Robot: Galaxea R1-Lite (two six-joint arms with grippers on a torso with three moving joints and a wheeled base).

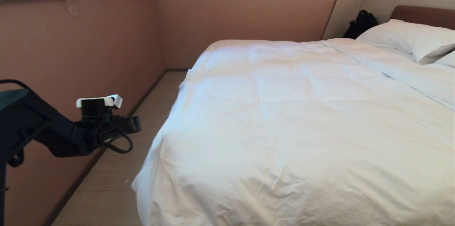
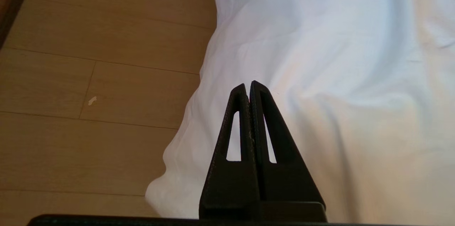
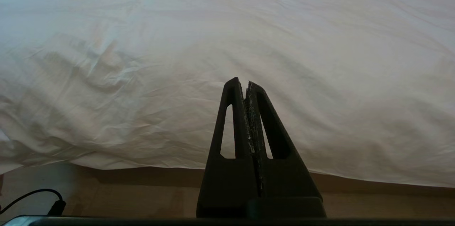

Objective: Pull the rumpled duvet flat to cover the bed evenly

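The duvet lies spread across the bed, filling the head view from its centre out to 3 and 6 o'clock, its near corner drooping toward the wooden floor at about 7 o'clock and faint square stitching showing under a wrinkled cover. White pillows sit at 2 o'clock against the brown headboard, with a black bag just beside them. The left gripper hangs over the floor at 9 o'clock, well apart from the duvet's edge, its fingers pressed together and holding nothing. The right gripper is likewise closed and empty, pointing at the duvet's hanging side. No brand, label or writing can be read anywhere
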